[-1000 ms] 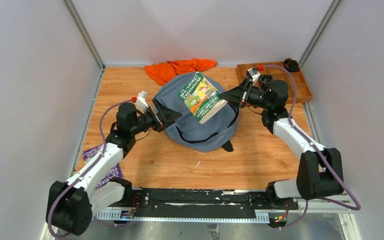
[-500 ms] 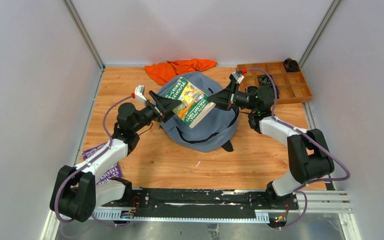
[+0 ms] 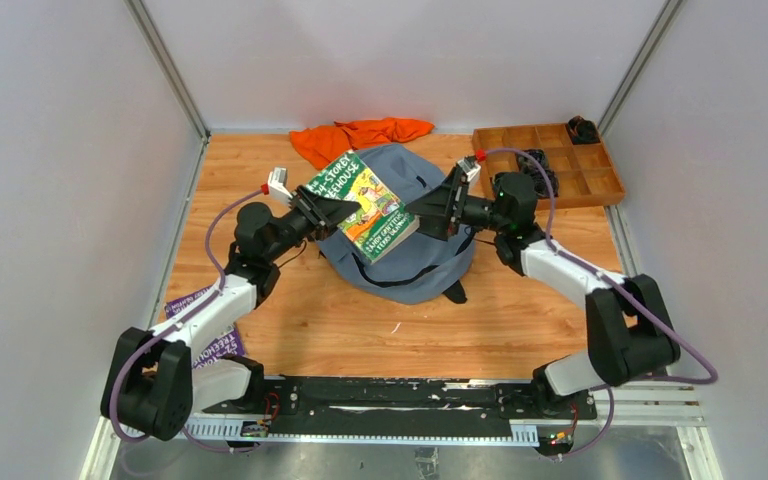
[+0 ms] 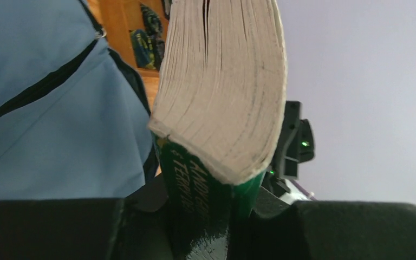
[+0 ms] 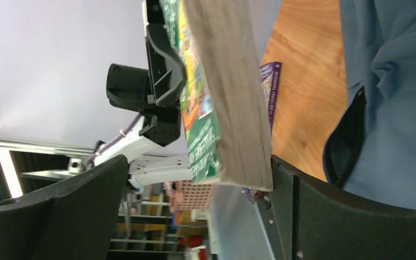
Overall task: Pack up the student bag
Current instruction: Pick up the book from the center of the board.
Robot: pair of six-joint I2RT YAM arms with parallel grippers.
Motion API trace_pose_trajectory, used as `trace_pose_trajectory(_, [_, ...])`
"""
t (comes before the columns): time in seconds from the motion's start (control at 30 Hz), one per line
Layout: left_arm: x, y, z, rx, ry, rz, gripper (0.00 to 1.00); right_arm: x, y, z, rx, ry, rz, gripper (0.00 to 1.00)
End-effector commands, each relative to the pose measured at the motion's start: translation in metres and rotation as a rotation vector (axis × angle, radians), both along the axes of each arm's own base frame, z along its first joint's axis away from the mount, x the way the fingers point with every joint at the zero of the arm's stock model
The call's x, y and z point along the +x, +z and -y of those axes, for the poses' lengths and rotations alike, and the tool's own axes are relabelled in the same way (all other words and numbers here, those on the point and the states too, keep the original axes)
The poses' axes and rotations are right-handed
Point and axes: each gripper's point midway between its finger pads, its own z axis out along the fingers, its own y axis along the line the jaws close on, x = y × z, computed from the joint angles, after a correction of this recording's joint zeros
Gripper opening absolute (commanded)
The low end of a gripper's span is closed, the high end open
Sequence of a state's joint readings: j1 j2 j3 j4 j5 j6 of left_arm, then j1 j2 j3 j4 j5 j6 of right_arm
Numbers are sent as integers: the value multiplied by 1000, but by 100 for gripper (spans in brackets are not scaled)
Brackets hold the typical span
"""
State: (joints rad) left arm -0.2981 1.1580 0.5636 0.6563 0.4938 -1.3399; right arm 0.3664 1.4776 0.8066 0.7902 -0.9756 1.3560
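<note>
The student bag [image 3: 415, 262], a large grey-blue backpack with black straps, lies in the middle of the table. Above its left half a green paperback book [image 3: 365, 203] hangs tilted. My left gripper [image 3: 327, 211] is shut on the book's left corner; in the left wrist view the green spine [image 4: 203, 197] is clamped between the jaws, with the bag [image 4: 49, 124] behind. My right gripper [image 3: 423, 215] stands open at the book's right edge. In the right wrist view the book's page edge [image 5: 233, 92] lies near one finger, with a wide gap to the other.
An orange cloth [image 3: 360, 135] lies at the back behind the bag. A wooden compartment tray [image 3: 600, 185] with small dark items sits at the back right. A purple book [image 3: 195, 310] lies at the table's left front edge, under the left arm.
The book has travelled left across the bag. My left gripper has closed on its left corner, and my right gripper has opened and let go of its right edge.
</note>
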Motion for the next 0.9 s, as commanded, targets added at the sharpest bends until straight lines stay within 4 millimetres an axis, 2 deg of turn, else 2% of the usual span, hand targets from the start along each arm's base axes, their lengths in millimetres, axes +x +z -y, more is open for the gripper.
trace_pose_trajectory(0.0, [6,14,-7,23,62,52,0,-12,0,8,-117,-52,113,100])
trace_pose_trajectory(0.13, [8,14,-10,7,85,33,0,-14,2,7,-80,-89,99,100])
trace_pose_trajectory(0.27, [8,27,-12,-10,96,56,0,-14,-2,-4,-53,-124,87,100])
trace_pose_trajectory(0.37, [8,33,-15,-12,115,71,0,-17,1,-18,-23,-124,93,100])
trace_pose_trajectory(0.53, [10,28,-15,-15,119,48,0,-15,3,-41,7,-154,113,100])
trace_pose_trajectory(0.63, [10,28,-15,-23,123,37,0,-15,13,-58,76,-128,120,98])
trace_pose_trajectory(0.77, [8,32,-18,-27,135,52,0,-6,16,-72,168,-111,82,89])
trace_pose_trajectory(0.87, [7,30,-18,-24,133,52,0,1,23,-76,244,-103,69,74])
